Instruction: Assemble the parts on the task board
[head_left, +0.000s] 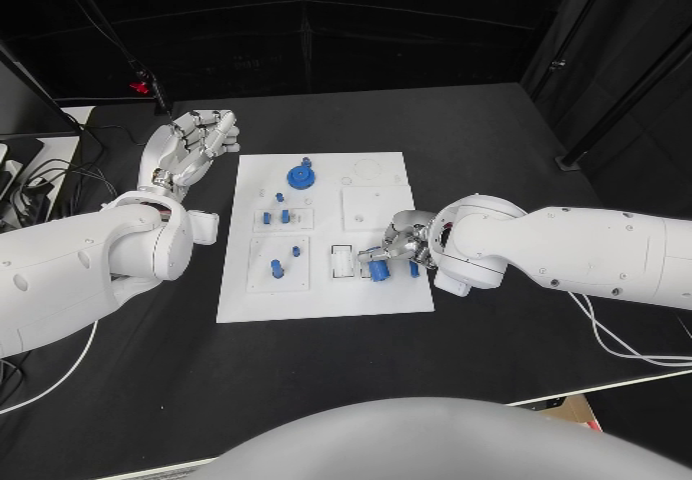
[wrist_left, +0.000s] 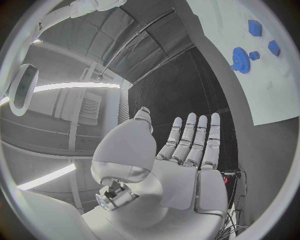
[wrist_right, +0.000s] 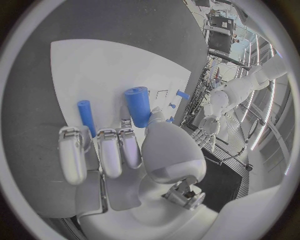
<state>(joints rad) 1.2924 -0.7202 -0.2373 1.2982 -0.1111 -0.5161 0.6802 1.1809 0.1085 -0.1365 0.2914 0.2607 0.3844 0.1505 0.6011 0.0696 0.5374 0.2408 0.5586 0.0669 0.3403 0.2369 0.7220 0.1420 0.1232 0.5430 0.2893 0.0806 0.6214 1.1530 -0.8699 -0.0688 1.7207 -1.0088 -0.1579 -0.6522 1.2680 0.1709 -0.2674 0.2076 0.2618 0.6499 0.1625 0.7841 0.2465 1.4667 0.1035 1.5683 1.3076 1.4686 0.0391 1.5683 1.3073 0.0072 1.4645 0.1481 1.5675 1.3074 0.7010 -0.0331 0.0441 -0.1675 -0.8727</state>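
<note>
The white task board lies in the middle of the black table. My right hand hovers over its near right part and pinches a thick blue cylinder between thumb and fingers, seen as a blue cylinder in the head view. A thinner blue peg stands beside the fingers; I cannot tell whether it is held. My left hand is off the board's far left corner, fingers straight and apart from anything, the same left hand holding nothing. A blue gear and small blue pegs sit on the board.
Cables lie at the table's left edge. A small white box is fixed to my left wrist. A black post stands at the far right. The blue gear shows on the task board in the left wrist view.
</note>
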